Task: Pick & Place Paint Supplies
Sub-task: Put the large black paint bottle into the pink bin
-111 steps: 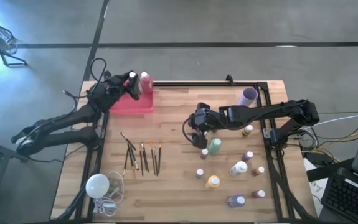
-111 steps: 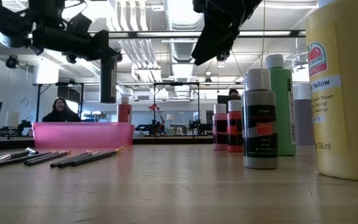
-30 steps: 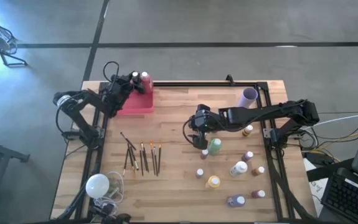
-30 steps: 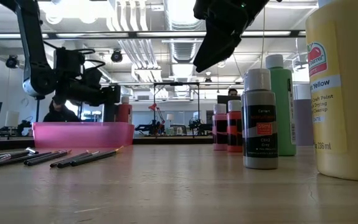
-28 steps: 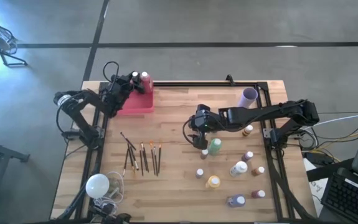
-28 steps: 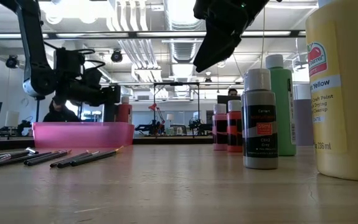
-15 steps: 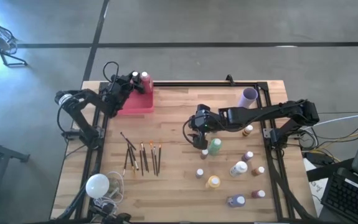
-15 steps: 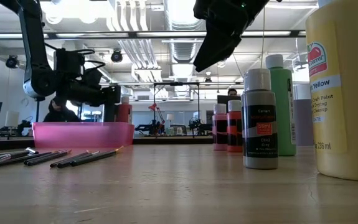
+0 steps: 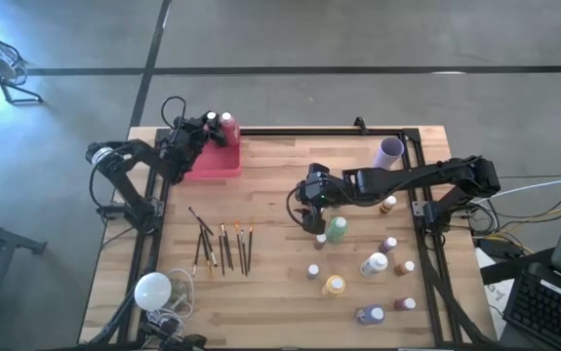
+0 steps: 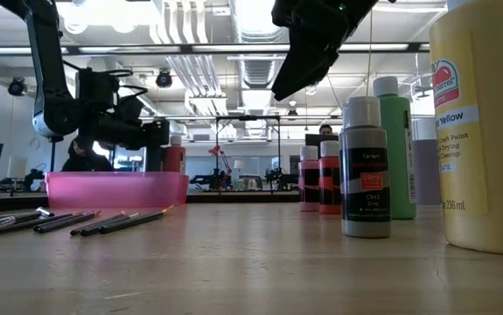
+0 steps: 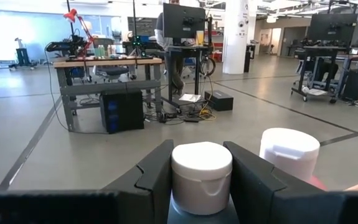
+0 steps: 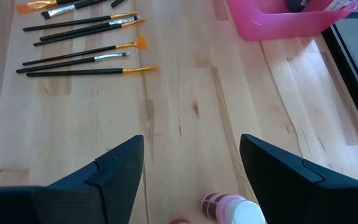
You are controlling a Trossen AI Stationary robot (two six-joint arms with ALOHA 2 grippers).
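My left gripper (image 9: 209, 131) is over the far end of the pink tray (image 9: 214, 166), shut on a dark bottle with a white cap (image 11: 202, 174). A pink bottle (image 9: 227, 126) stands in the tray beside it. Several dark brushes (image 9: 221, 246) lie in a row on the wood. My right gripper (image 9: 306, 208) hangs open above the table's middle, tilted down, with nothing between its fingers. A small purple-labelled bottle (image 12: 227, 207) stands just under it. The green bottle (image 9: 337, 229) and yellow bottle (image 9: 335, 285) stand upright at the right. My left gripper pinches the dark bottle's top between its two fingers, which stand on either side of the white cap (image 11: 202, 163). The fingers lie about level and come from the table's left. The bottle stands upright; the tray wall (image 10: 115, 188) hides its bottom.
Several more small bottles (image 9: 388, 246) are scattered at the right, and a purple cup (image 9: 390, 149) stands at the far right. A white bulb (image 9: 152, 290) with its cord lies at the near left corner. A black frame (image 9: 421, 185) borders the table.
Nothing has visibly moved in the last second. Before that, my left gripper went down with the dark bottle, from above the tray to behind its wall.
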